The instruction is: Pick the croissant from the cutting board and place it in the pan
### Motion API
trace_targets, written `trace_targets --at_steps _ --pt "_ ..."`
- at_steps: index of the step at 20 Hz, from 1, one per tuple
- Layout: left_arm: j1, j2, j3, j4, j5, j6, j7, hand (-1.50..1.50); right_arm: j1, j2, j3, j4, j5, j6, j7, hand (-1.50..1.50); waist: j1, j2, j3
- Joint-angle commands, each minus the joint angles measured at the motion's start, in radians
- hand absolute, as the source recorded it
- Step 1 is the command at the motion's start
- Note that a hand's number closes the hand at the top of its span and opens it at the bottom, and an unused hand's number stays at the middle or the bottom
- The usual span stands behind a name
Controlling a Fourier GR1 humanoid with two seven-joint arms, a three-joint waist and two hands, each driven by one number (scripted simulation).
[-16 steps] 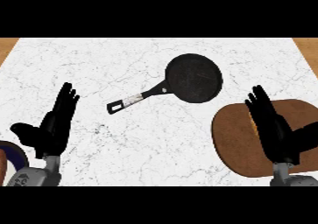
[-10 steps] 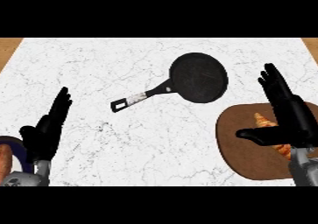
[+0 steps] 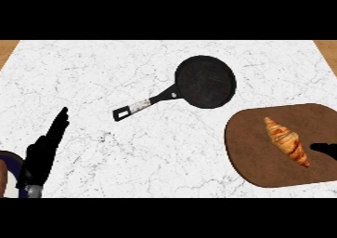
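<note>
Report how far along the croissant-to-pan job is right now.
Nothing is done yet: the golden-brown croissant lies on the brown wooden cutting board, and the black frying pan sits bare on the white marble counter. In hand: nothing; only the right hand's tip shows beside the croissant, while the left hand rests open. Grasping, carrying and placing remain.

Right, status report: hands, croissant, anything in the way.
Left hand open, resting lower left. Right hand barely in view at right edge, state unclear. Croissant on cutting board, untouched. Pan empty; nothing lies between it and the board.
</note>
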Motion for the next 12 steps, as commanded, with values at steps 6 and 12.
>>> trace_targets --at_steps 6,12 --pt "0.024 -0.029 -0.020 -0.011 -0.052 0.024 -0.009 0.00 0.059 -0.264 0.048 -0.136 0.146 0.230 0.156 -1.50 0.019 0.006 0.000" --pt "0.019 0.004 0.010 -0.067 -0.044 -0.019 0.062 0.00 -0.050 -0.304 0.085 -0.189 0.048 0.462 0.277 -1.50 0.026 0.006 0.001"
